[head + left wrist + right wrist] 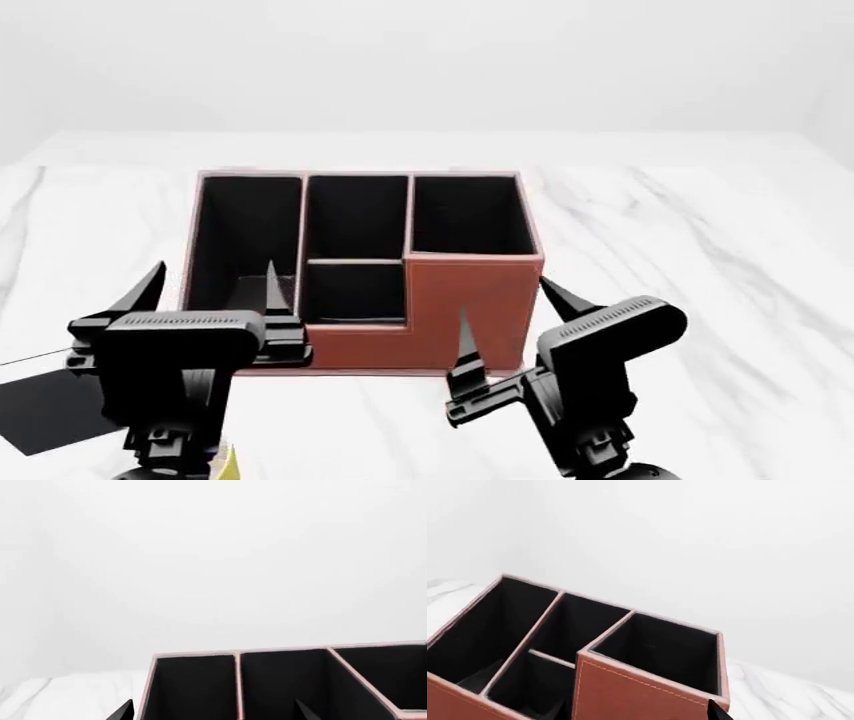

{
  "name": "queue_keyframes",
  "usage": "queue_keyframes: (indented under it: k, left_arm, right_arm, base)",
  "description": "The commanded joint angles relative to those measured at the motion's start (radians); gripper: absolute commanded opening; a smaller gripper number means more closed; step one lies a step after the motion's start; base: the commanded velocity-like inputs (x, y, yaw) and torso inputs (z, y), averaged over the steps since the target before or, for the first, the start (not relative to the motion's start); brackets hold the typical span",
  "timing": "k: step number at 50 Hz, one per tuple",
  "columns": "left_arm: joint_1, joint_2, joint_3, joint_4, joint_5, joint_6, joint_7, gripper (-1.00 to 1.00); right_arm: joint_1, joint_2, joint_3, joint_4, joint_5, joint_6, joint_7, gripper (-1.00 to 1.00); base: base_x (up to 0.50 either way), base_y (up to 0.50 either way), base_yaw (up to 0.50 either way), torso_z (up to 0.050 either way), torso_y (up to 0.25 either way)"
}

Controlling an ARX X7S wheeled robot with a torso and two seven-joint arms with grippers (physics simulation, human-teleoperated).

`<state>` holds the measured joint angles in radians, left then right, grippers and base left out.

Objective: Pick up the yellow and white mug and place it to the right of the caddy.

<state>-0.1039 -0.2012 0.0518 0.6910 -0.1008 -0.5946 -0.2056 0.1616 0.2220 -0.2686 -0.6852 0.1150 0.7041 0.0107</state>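
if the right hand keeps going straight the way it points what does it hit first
Most likely the caddy: the right hand points at its tall front corner, which fills the right wrist view just ahead. Depth is unclear, so it might skim over the rim.

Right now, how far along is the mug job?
Nothing looks done yet. Both grippers, left and right, hover empty in front of the caddy, jaws open. Only a yellow sliver that may be the mug shows at the head view's bottom edge, behind the left arm. The marble table right of the caddy is bare. Grasping, carrying and placing all remain.
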Motion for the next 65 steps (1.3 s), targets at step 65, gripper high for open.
queue_keyframes:
  k: [65]
  left_arm:
    - [0.028, -0.053, -0.068, 0.1, -0.06, -0.062, -0.06, 1.0]
  right_arm:
    - [0.042, -0.153, -0.504, 0.301, 0.039, -0.034, -0.082, 1.0]
  base:
    - [0.0, 0.0, 0.0, 0.0, 0.0]
